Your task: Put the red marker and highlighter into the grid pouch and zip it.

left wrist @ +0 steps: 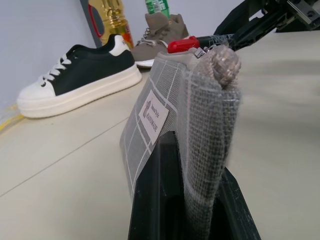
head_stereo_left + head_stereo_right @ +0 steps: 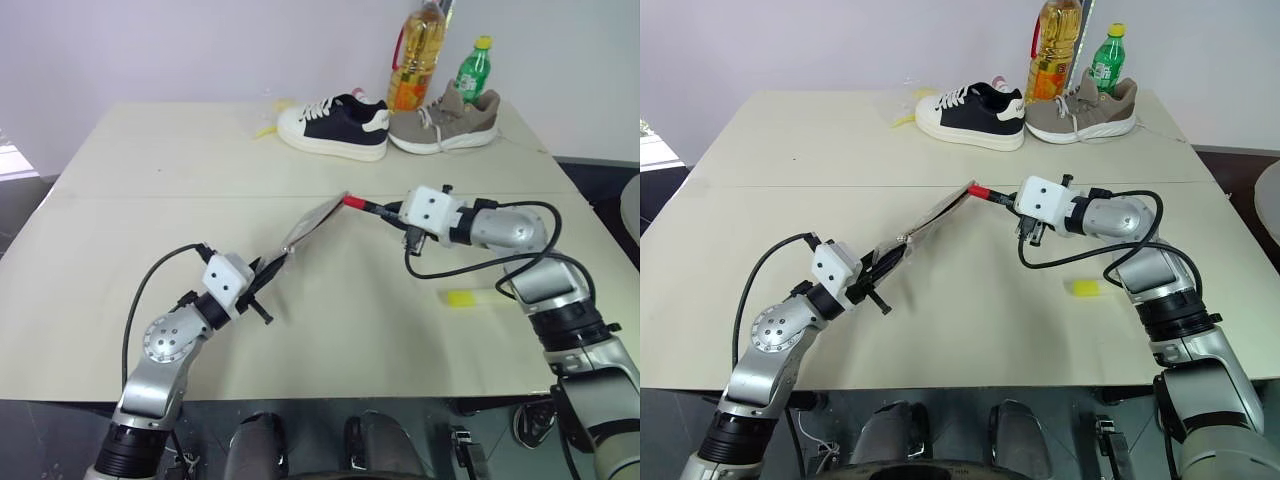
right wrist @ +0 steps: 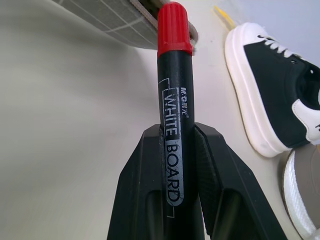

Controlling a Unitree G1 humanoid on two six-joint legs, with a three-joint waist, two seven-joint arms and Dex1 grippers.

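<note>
Between the right pincer (image 3: pixel 175 150) fingers sits the red marker (image 3: pixel 172 95), pinched on its black barrel, red cap pointing out toward the grid pouch (image 2: pixel 312 222) and right at the pouch's upper end. Left pincer (image 1: pixel 192 210) clamped on the pouch's lower end, holding it raised and tilted above the surface (image 2: pixel 150 170); white label faces the shoes. Highlighter (image 2: pixel 463 298) lies flat on the surface near the right arm, well apart from the pouch. Far edge: black-and-white sneaker (image 2: pixel 335 125), grey sneaker (image 2: pixel 450 125), oil bottle (image 2: pixel 418 55), green bottle (image 2: pixel 472 68).
</note>
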